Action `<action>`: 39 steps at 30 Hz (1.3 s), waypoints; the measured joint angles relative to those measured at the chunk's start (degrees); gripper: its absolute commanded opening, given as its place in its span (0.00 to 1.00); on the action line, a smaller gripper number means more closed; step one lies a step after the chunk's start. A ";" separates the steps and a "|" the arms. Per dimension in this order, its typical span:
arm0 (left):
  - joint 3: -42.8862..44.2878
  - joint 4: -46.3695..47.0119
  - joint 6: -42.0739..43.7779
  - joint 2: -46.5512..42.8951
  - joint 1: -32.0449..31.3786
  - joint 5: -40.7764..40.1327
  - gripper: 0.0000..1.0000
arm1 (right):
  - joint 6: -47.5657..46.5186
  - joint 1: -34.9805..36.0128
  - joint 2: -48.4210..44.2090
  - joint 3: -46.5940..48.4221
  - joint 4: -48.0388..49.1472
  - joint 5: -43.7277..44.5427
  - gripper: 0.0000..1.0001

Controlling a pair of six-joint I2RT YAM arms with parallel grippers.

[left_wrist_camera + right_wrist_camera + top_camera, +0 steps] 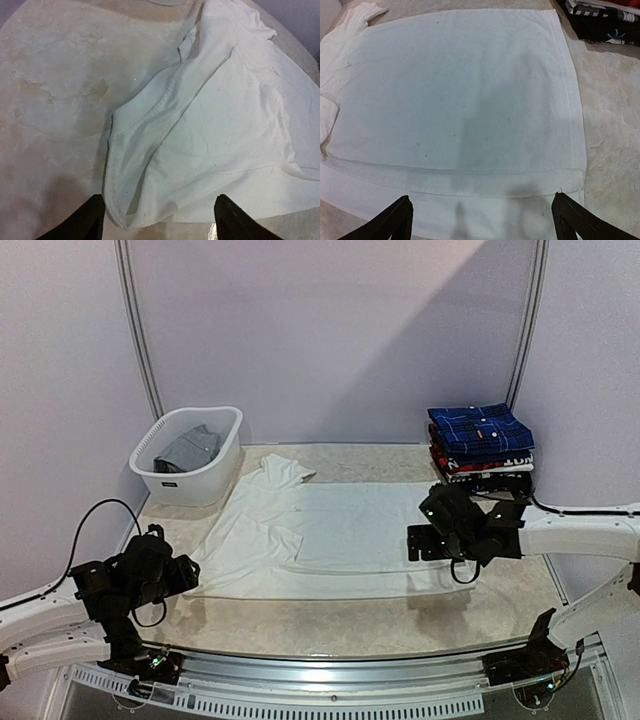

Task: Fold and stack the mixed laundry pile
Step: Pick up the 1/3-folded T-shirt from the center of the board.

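The left gripper is open and holds nothing. The white shirt's bunched neckline lies on the table just in front of it, and 1 sleeve lies farther ahead to its right. The right gripper is spread wide and empty above the shirt's flat, folded-over body, and far ahead to its right sits the stack of folded garments, with the dark blue plaid shirt on top.

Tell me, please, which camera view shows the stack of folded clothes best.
Top external: it shows the whole stack, blue plaid shirt on top. The right wrist view catches only its lowest dark layers in its top right corner. The left wrist view misses it.
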 measured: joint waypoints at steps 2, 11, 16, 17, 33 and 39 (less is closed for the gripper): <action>0.00 -0.94 0.22 -0.02 0.02 -0.13 0.88 | 0.81 -0.24 -4.11 -1.84 -0.04 -0.70 0.99; 1.84 -0.96 4.09 5.25 0.09 1.77 0.84 | 7.39 -8.52 -16.39 -10.01 -2.27 -9.31 0.97; 3.50 -0.35 5.66 11.08 0.09 5.70 0.78 | 9.11 -17.09 -20.00 -13.81 -2.93 -19.76 0.94; 3.87 -0.39 5.88 11.80 0.09 6.49 0.78 | 9.16 -18.73 -20.02 -14.34 -2.95 -21.99 0.94; 5.88 -4.26 1.90 8.50 -1.49 16.00 0.67 | 10.16 -25.03 -20.17 -22.75 -6.05 -34.51 0.88; 3.41 -3.10 0.98 8.59 -1.51 16.17 0.66 | 10.62 -25.64 -20.79 -23.58 -5.53 -34.32 0.73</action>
